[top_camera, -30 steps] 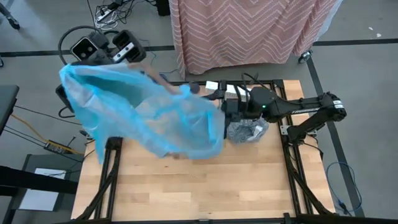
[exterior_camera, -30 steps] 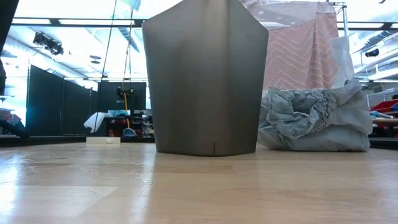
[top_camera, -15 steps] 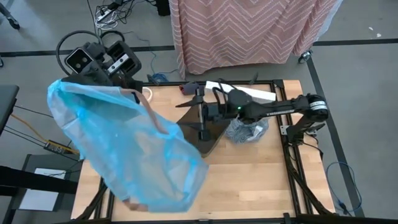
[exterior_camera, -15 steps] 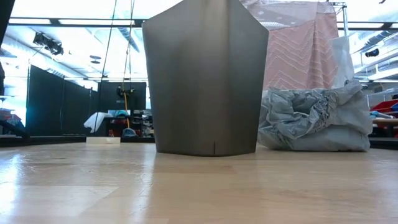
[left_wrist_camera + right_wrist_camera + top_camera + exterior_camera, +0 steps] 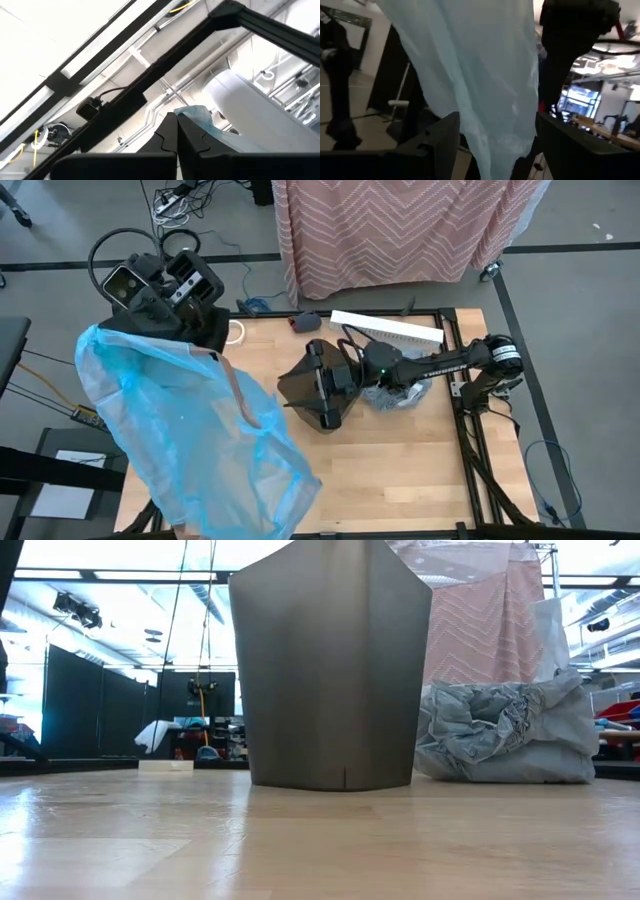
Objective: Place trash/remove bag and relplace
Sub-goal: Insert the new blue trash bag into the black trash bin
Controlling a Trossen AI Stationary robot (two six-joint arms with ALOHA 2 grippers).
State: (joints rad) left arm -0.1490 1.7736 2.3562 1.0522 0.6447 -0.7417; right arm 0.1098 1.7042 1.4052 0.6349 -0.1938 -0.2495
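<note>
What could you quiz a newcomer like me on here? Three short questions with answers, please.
1. True or false: the left gripper is shut on the blue bag.
2. Where does the crumpled grey bag lie? A) inside the bin, B) on the table beside the dark bin, C) hanging from an arm.
3. Fill in: the right gripper, above the bin, has its fingers ___.
Key: 1 true; 2 B; 3 open.

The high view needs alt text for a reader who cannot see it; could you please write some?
Seen from above, the left claw, shut, holds up a billowing bright blue plastic bag over the wooden table's left side. The right claw reaches open over a dark bin, beside a crumpled grey bin liner.
</note>
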